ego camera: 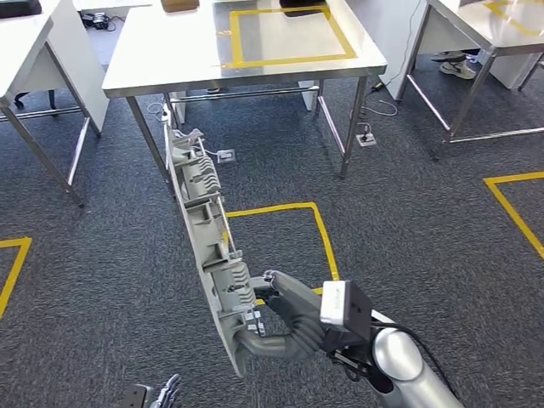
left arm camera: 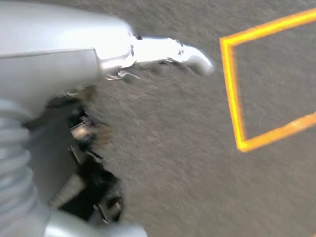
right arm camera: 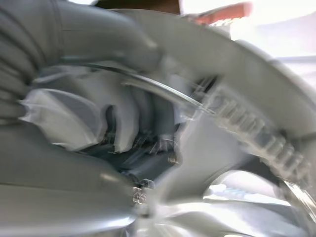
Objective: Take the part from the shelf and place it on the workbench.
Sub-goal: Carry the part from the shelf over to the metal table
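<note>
A long grey ribbed plastic part [ego camera: 205,229] hangs over the carpet, tilted, with its upper end toward the workbench. My right hand [ego camera: 291,319] grips its lower end, fingers wrapped around the edge. In the blurred right wrist view the part [right arm camera: 238,123] lies close against my right hand [right arm camera: 74,113]. The steel workbench [ego camera: 192,51] stands ahead, with a yellow tape rectangle [ego camera: 291,59] on its top. My left hand [ego camera: 161,395] hangs low at the left, holding nothing. Seen from the left wrist, my left hand [left arm camera: 93,163] hovers over the carpet with fingers apart.
A dark object [ego camera: 302,7] and a brown one [ego camera: 179,4] sit at the workbench's far edge. Other steel tables stand at the left [ego camera: 25,42] and right [ego camera: 468,17]. Yellow floor tape [ego camera: 320,229] marks a square before the workbench. A power strip [ego camera: 226,155] lies under it.
</note>
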